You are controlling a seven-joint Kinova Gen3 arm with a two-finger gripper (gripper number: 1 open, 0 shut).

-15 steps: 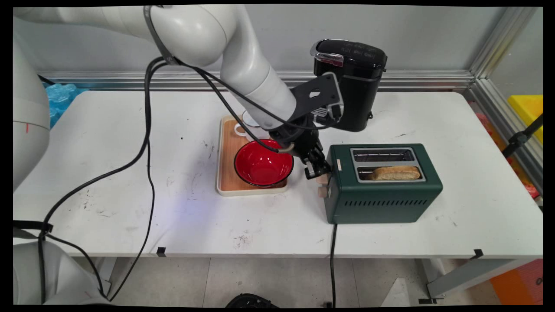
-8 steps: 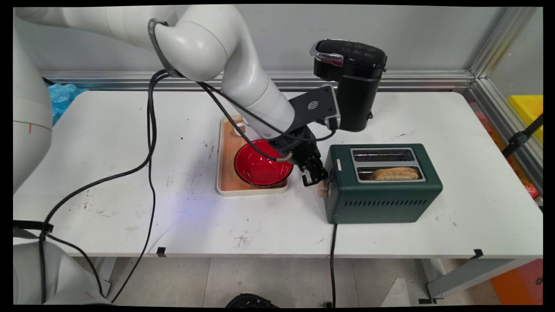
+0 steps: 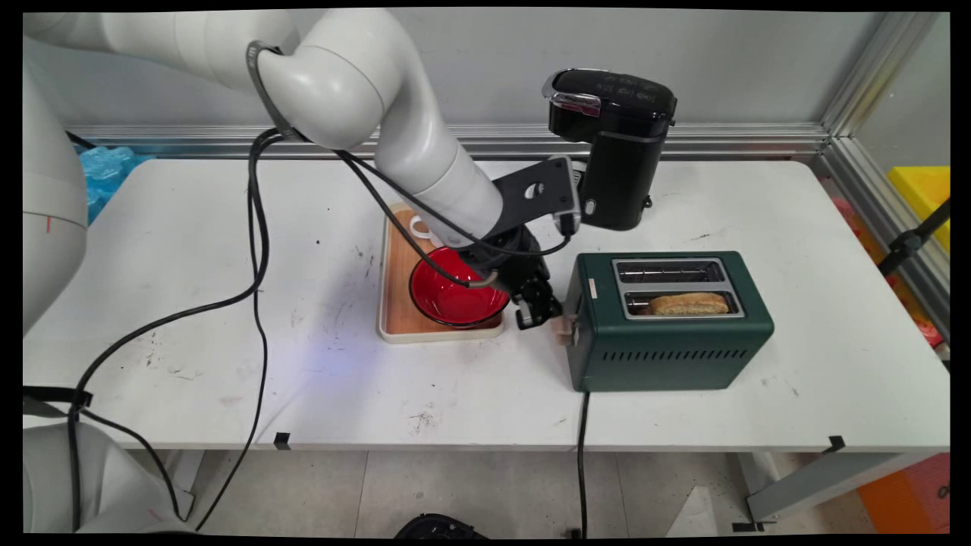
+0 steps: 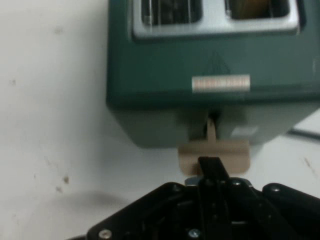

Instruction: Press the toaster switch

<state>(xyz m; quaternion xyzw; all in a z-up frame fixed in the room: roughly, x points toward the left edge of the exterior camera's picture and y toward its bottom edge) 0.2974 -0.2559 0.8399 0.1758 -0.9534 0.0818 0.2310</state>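
One slice of bread (image 3: 689, 303) sits low in the near slot of the green toaster (image 3: 671, 334), only its crust edge showing above the slot rim; the far slot (image 3: 667, 271) is empty. The beige lever tab (image 4: 214, 154) on the toaster's end face sits about halfway up that face, clear of the table, so I can't tell whether the lever is down.

Gripper (image 3: 540, 312): low, just off the toaster's left end. In the hand view the two black fingers are pressed together into a single point, and that point (image 4: 210, 165) lies on top of the tab, touching or pressing it. Nothing is pinched between them. From the main view I can't confirm contact, only that the tip is right beside the tab.

Directly ahead of the gripper: the toaster's end face with a small pale label (image 4: 220, 83) on its top edge, then both slots running away from the hand. The toaster's black cord (image 3: 582, 455) drops off the table's near edge.

Behind the gripper, on the side away from the toaster: a red bowl (image 3: 455, 292) on a wood-faced tray (image 3: 394, 303), with a white mug (image 3: 422, 226) at the tray's far end, partly hidden by the arm.

Farther off, past the wrist: a black coffee machine (image 3: 618, 144), upright near the wall, apart from the toaster.
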